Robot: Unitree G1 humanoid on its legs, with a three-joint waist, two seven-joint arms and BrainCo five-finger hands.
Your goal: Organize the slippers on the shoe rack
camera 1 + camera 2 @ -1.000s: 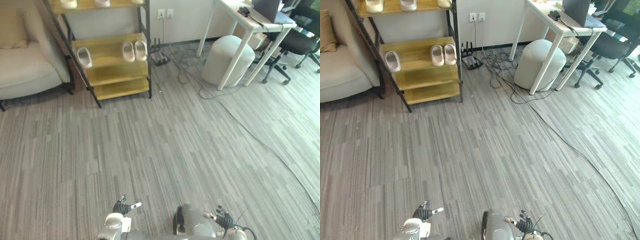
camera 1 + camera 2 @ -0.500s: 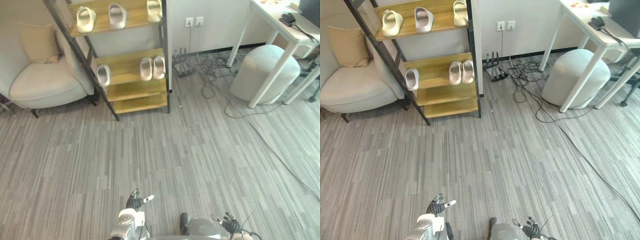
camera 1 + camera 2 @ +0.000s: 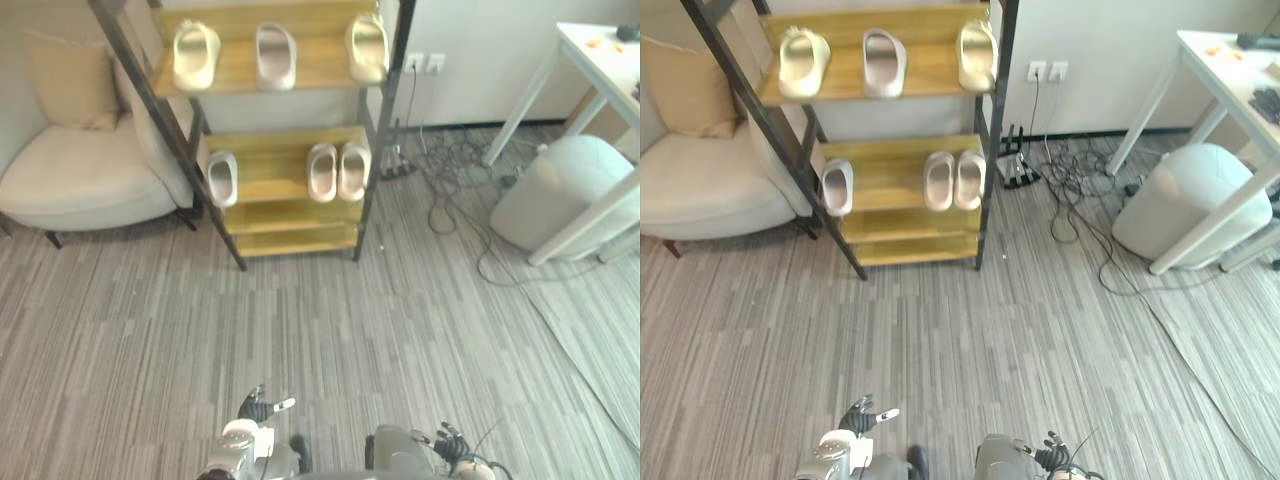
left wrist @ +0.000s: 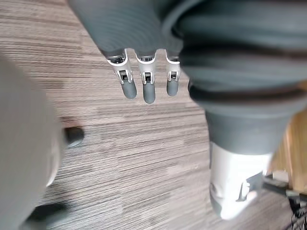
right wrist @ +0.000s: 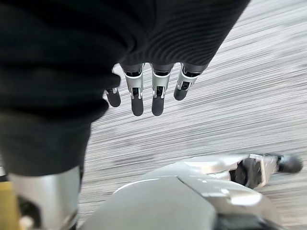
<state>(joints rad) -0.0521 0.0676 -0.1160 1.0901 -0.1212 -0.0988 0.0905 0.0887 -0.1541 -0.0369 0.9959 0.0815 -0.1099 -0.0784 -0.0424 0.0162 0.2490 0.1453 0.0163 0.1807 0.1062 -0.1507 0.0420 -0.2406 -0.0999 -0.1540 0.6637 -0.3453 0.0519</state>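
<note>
A wooden shoe rack (image 3: 283, 188) with dark metal posts stands by the back wall. Its top shelf carries three pale slippers: a cream one (image 3: 195, 52), a light one (image 3: 274, 54) and a cream one (image 3: 366, 45) at the right end. On the middle shelf a single pale slipper (image 3: 221, 177) lies at the left and a pair (image 3: 337, 170) sits side by side at the right. My left hand (image 3: 259, 408) and right hand (image 3: 447, 445) hang low over the carpet, far from the rack. Both are open and hold nothing, with fingers (image 4: 144, 86) and fingers (image 5: 146, 93) straight.
A beige armchair (image 3: 85, 180) with a cushion stands left of the rack. Right of it are a wall socket, tangled cables (image 3: 455, 190) on the carpet, a pale round pouf (image 3: 565, 205) and a white desk leg (image 3: 590, 210).
The camera has swung left and tilted up, so the rack sits nearer the middle and its top shelf shows fully. Both hands stay low and open.
</note>
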